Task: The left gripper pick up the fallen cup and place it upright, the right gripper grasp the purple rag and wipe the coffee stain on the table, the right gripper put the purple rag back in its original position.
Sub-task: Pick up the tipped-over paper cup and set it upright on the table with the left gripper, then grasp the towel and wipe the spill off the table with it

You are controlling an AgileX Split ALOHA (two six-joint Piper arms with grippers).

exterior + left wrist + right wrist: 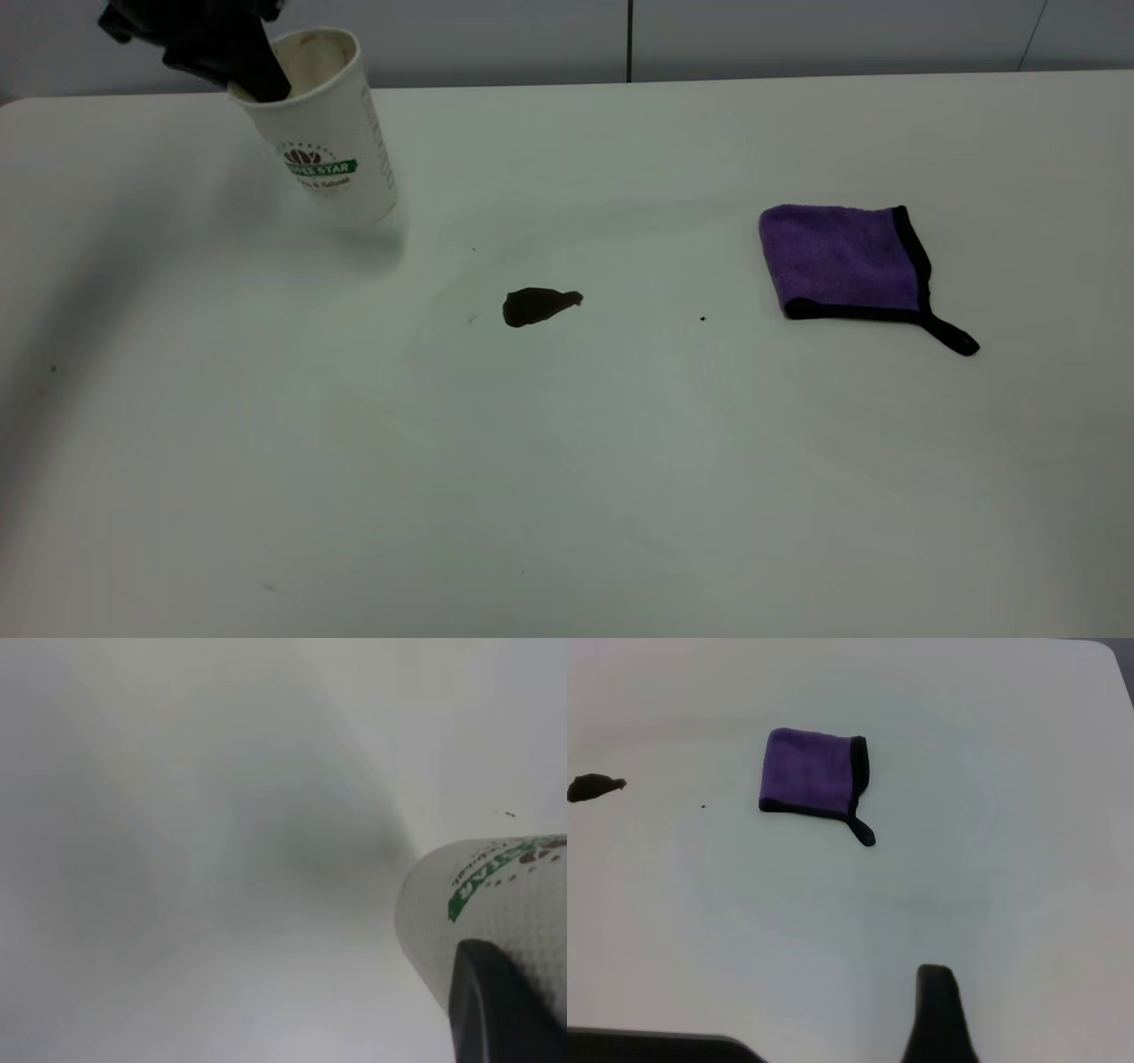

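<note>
Cup: held at the far left of the table, tilted, its base lifted or just brushing the white surface — the exterior view did not settle which. The green band faced the camera and the brown-stained inside showed at the open mouth.

Left gripper: clenched on the cup's rim, one dark finger inside the mouth and another against the outer wall, seen in the left wrist view as a black pad pressed on the textured paper.

Coffee stain: a dark teardrop blot near the table's middle, unwiped, apart from the cup and well apart from the cloth.

Purple rag: lying flat at the right of the table, its black corner loop trailing toward the near right; nothing touched it.

Right gripper: out of the exterior view; its wrist camera showed only one dark fingertip above bare tabletop, near the rag but clear of it, and it was spread open.

Progress: early — the cup was picked up and nearly vertical but not yet stood and let go. Grasping the rag, wiping the stain and returning the rag all remained, by this reading.
</note>
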